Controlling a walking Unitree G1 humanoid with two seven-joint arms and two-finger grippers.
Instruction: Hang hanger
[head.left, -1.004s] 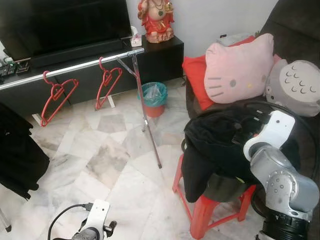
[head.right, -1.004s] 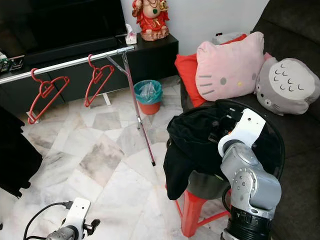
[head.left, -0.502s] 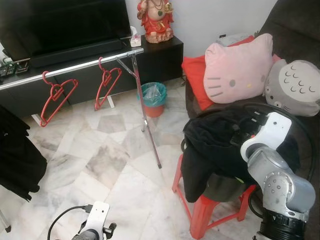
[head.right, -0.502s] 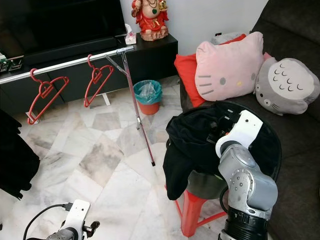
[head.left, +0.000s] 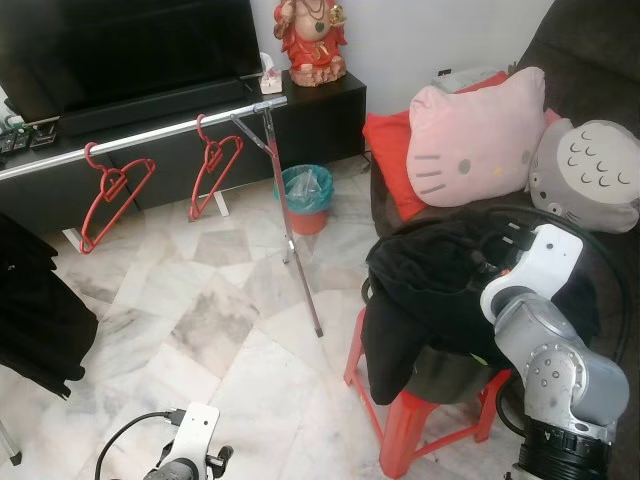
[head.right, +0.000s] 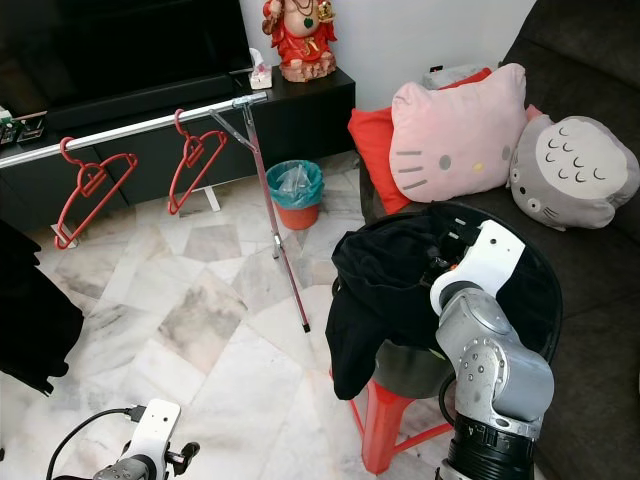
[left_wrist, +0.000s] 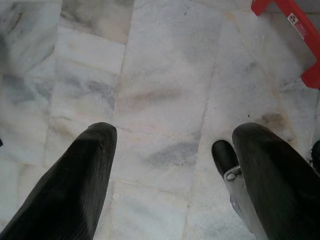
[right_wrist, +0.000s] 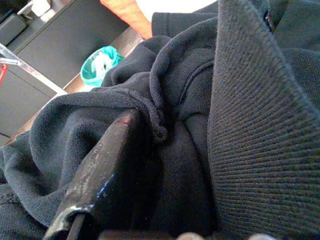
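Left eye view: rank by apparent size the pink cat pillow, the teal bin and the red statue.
1. Pink cat pillow, clearly largest.
2. Red statue and teal bin look about alike; the statue is cut off by the frame's top edge and stands farther back, so I won't rank them.

Room interior. Floor — pale marble tiles with grey and brown veining — fills the centre and lower left. Upper left: a long black cabinet against a white wall, with a dark television and a red statue on top. A teal bin stands before the cabinet. Right side: a dark sofa with a pink cushion, a red cushion and a grey cushion. Even daylight.
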